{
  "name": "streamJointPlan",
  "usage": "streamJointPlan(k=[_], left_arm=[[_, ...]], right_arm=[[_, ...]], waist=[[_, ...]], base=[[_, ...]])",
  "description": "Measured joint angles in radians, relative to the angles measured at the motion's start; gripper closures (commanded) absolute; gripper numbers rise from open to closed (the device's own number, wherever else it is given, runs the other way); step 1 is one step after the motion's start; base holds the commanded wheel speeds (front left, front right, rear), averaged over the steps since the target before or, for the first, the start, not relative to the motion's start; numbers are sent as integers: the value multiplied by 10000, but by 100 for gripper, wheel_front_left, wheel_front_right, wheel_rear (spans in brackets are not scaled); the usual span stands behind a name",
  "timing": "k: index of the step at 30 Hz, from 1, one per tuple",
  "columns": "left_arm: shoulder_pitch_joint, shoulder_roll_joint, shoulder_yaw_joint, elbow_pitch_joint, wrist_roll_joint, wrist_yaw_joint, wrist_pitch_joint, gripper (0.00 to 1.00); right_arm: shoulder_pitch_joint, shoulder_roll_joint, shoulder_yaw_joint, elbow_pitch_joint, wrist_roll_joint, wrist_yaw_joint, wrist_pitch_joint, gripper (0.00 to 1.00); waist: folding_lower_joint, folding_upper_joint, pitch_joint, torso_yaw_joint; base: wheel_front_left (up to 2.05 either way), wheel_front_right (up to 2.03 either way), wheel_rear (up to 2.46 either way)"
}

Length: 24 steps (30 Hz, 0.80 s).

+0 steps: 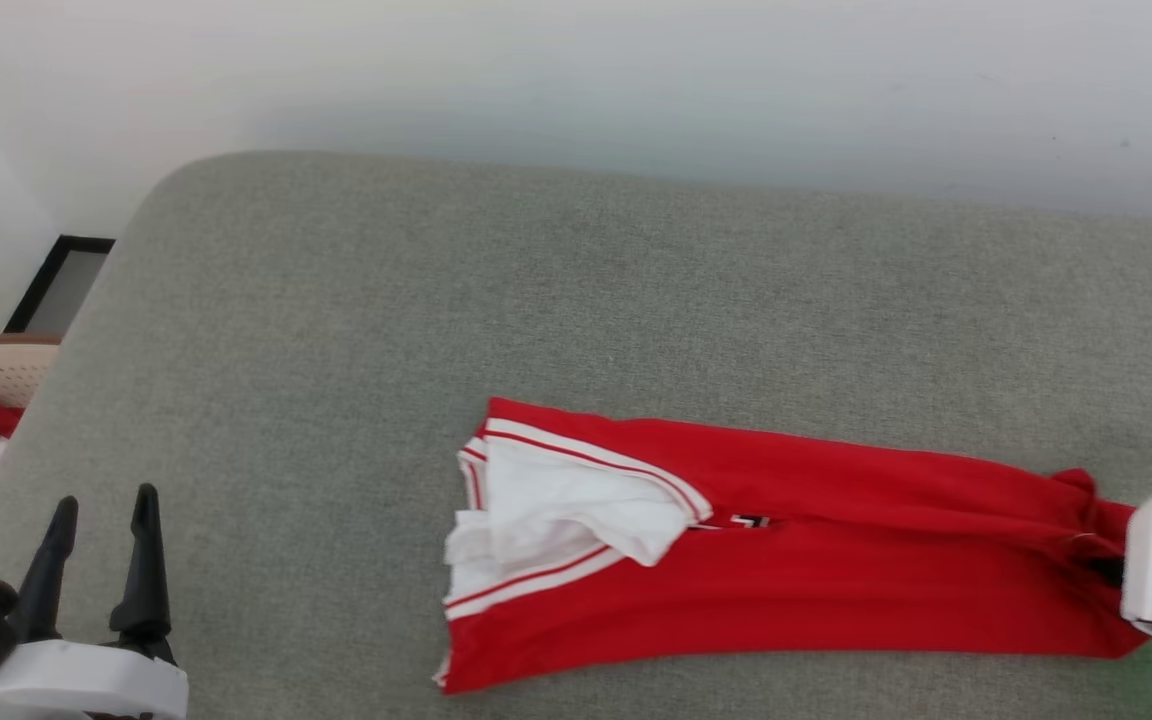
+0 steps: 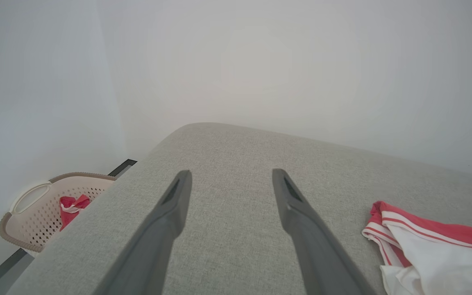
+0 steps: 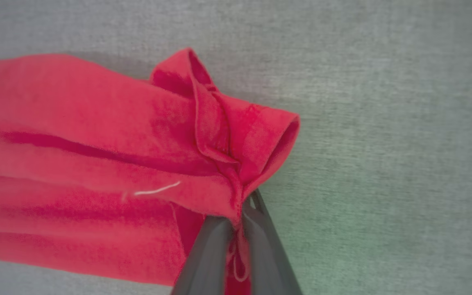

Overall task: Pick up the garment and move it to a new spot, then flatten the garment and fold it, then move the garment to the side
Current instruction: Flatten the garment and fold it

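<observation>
- The soft red jersey garment (image 1: 836, 560) lies long and narrow on the grey woven cushion (image 1: 386, 300).
- The right gripper (image 3: 245, 209) pinches its bunched hem.
- Tapered fingers of the left gripper (image 2: 232, 174) stand spread apart.

The red shirt (image 1: 836, 560) lies folded long on the grey cushion (image 1: 436, 300), white sleeve on top, one end bunched.
</observation>
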Motion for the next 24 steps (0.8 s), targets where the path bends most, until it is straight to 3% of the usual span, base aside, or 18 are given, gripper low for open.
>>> streamJointPlan(k=[10, 14, 24], left_arm=[[12, -196, 161, 136, 140, -173, 0, 0], [69, -205, 198, 165, 140, -199, 0, 0], [416, -259, 184, 140, 109, -213, 0, 0]], right_arm=[[0, -1250, -686, 493, -612, -2, -395, 100], [-70, -1419, -750, 403, -698, -2, -326, 100], [289, -1045, 606, -2439, 537, -6, 683, 100]], waist=[[0, 0, -32, -226], [0, 0, -122, -336], [0, 0, -509, -539]], base=[[0, 0, 0], [0, 0, 0], [0, 0, 0]])
